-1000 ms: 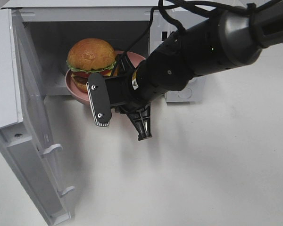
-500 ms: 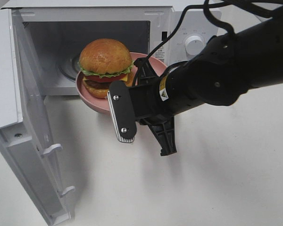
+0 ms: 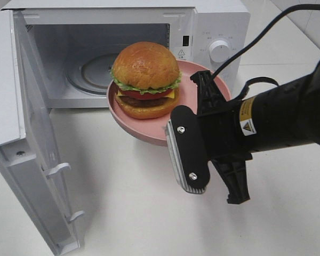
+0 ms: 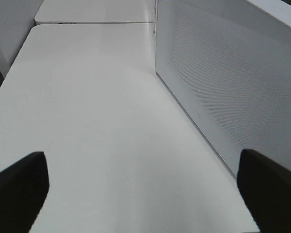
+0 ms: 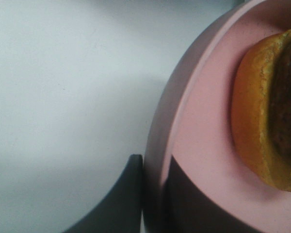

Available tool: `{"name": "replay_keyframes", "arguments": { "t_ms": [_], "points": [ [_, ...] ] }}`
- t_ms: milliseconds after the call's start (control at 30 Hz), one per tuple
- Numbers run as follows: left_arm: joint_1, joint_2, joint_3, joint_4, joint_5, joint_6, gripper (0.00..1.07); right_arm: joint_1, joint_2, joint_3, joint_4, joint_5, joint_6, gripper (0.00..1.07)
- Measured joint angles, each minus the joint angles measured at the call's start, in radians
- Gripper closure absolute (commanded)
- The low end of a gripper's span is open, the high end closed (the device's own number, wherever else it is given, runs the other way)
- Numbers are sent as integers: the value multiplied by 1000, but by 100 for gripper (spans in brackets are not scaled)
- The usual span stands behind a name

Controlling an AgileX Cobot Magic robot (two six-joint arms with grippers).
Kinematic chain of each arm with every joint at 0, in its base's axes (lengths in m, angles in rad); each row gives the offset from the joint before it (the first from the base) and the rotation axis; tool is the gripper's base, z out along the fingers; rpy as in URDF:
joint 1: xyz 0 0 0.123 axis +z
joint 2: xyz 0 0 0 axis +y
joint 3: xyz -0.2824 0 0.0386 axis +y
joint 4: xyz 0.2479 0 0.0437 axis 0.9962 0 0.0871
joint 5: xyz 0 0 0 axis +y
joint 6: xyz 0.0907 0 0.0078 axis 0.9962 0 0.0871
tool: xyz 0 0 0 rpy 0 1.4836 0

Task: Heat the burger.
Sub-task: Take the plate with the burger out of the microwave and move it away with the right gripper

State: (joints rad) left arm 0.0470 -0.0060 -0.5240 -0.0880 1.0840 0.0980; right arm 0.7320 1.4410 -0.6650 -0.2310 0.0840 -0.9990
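The right gripper [image 5: 155, 194] has its fingers [image 5: 119, 204] pinched on the rim of a pink plate [image 3: 194, 88], one finger under the rim, one on top. The burger [image 3: 146, 80] sits on that plate, held above the table [image 3: 149, 213] just outside the open microwave [image 3: 104, 58], at about four o'clock from its glass turntable [image 3: 93, 72]. The door [image 3: 29, 138] swings out at the microwave's nine o'clock side. The left gripper [image 4: 145, 194] hangs beside the microwave, fingers wide apart, holding nothing.
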Motion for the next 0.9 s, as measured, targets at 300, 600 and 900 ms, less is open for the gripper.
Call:
{"name": "replay_keyframes", "arguments": {
  "t_ms": [300,600,900],
  "points": [
    [0,0,0,0,0,0,9,0,-155,118,1,78,3,107],
    [0,0,0,0,0,0,9,0,-338,213,1,184,39,107],
    [0,0,0,0,0,0,9,0,-512,280,0,321,85,107]
  ]
}}
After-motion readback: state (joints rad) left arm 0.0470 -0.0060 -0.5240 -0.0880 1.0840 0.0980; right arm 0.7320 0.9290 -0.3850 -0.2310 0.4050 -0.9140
